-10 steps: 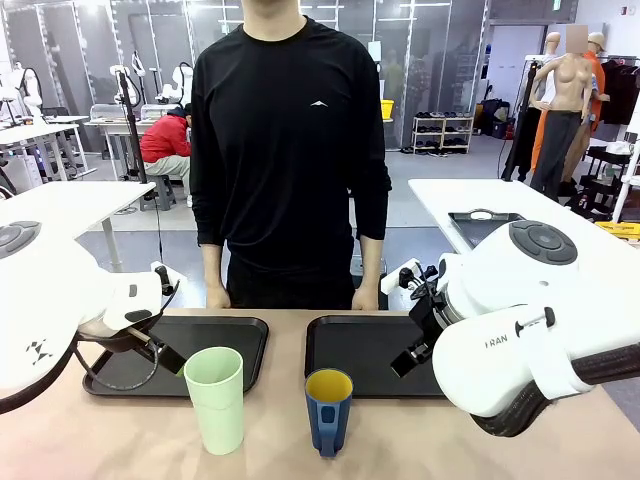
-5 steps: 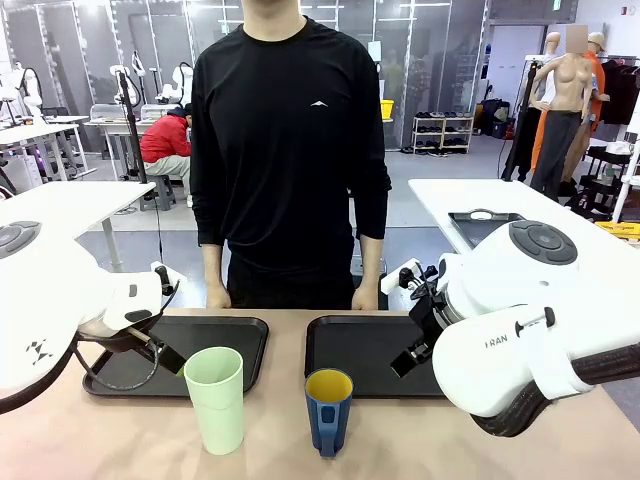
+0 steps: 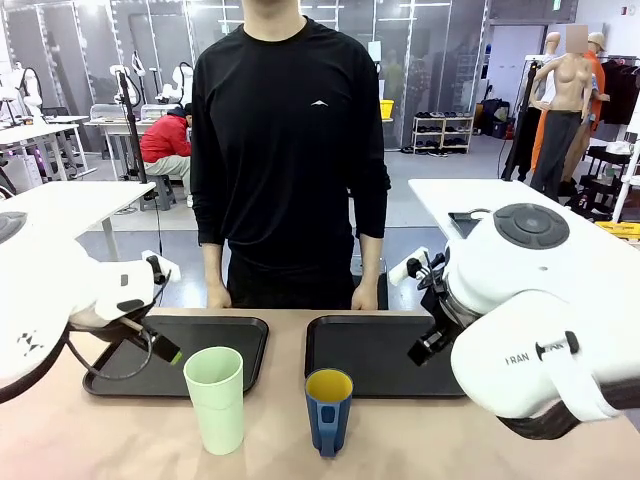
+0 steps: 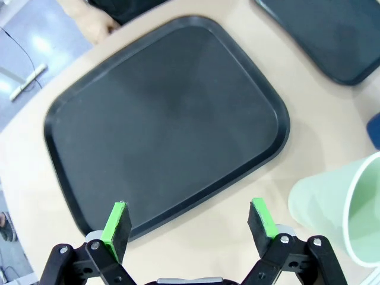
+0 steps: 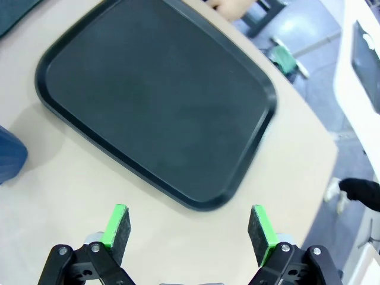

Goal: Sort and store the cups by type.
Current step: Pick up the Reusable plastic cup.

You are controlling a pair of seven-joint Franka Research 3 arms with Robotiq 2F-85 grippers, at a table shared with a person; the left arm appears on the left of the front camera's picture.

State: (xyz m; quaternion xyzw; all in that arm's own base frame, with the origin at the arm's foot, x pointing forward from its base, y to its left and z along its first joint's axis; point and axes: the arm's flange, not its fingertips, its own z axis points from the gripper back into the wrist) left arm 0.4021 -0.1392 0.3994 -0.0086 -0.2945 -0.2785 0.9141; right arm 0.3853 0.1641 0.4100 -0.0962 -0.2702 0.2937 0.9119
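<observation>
Front view: my arms have just shifted, the left easing back toward its side and the right lifting a little. The mint tumbler (image 3: 216, 398) and blue mug (image 3: 328, 410) stand unmoved on the tan tabletop (image 3: 430, 445), the tumbler before the left tray (image 3: 215, 335) and the mug before the right tray (image 3: 365, 350). My left pincer (image 4: 189, 209) and right pincer (image 5: 189, 212) are both spread wide and hold nothing. I judge the sorting is only about to start. A person (image 3: 290, 150) stands opposite, with workshop benches behind.
</observation>
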